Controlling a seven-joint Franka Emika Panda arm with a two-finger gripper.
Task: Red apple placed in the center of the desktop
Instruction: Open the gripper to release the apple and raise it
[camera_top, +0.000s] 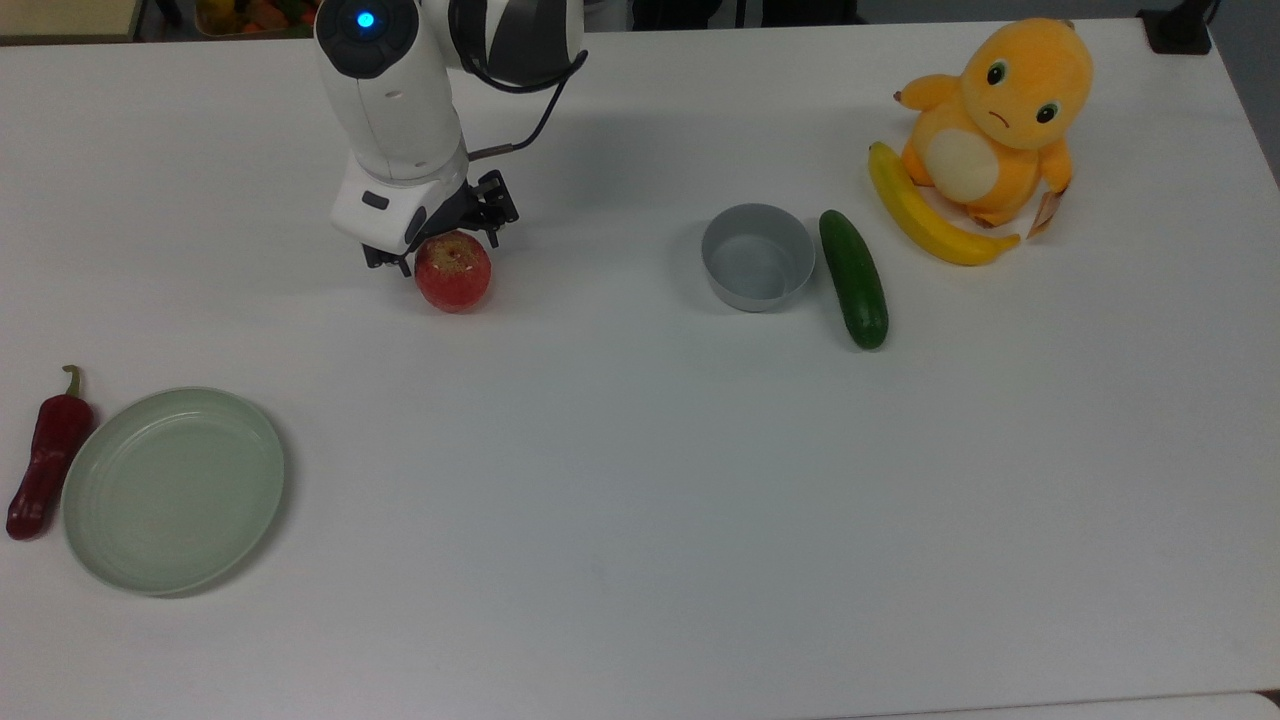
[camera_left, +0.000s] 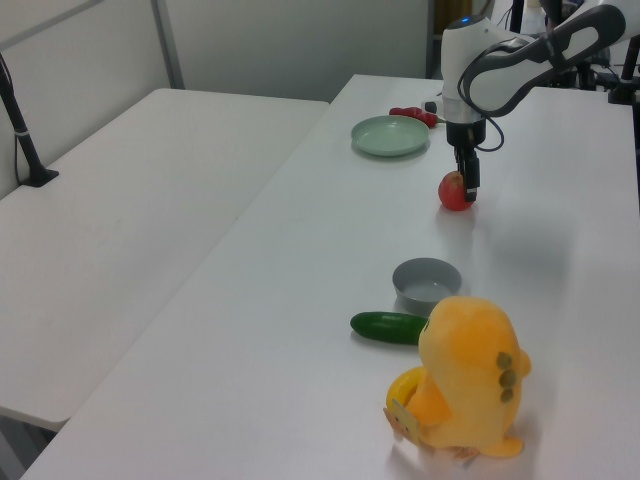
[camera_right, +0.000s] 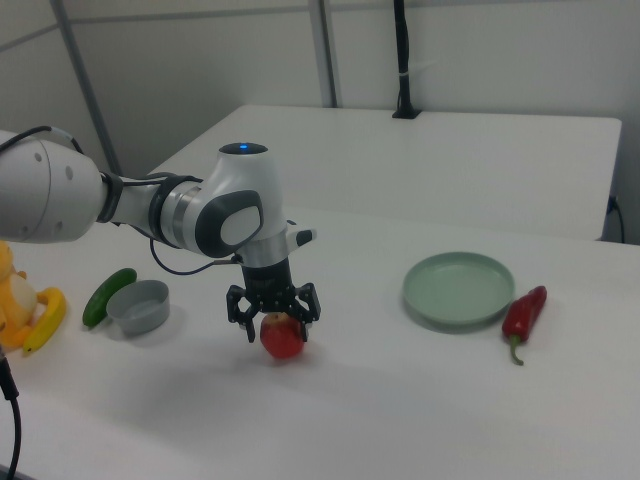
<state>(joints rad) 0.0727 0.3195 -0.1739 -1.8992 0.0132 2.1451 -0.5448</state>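
The red apple (camera_top: 455, 275) rests on the white desktop (camera_top: 640, 480), left of the middle and toward the far side in the top view. My gripper (camera_top: 437, 240) hangs just over the apple's top, open, its fingers spread wider than the fruit. In the right view the two fingertips (camera_right: 243, 326) stand to either side of the apple (camera_right: 283, 338), with the gripper (camera_right: 277, 322) straddling its upper half. From the left view, the apple (camera_left: 452, 192) sits beside the gripper (camera_left: 466, 188).
A pale green plate (camera_top: 172, 490) and a dark-red chili (camera_top: 45, 455) lie at the top view's left. A grey bowl (camera_top: 757, 256), cucumber (camera_top: 853, 278), banana (camera_top: 930, 215) and orange plush toy (camera_top: 1000, 120) stand at the top view's right.
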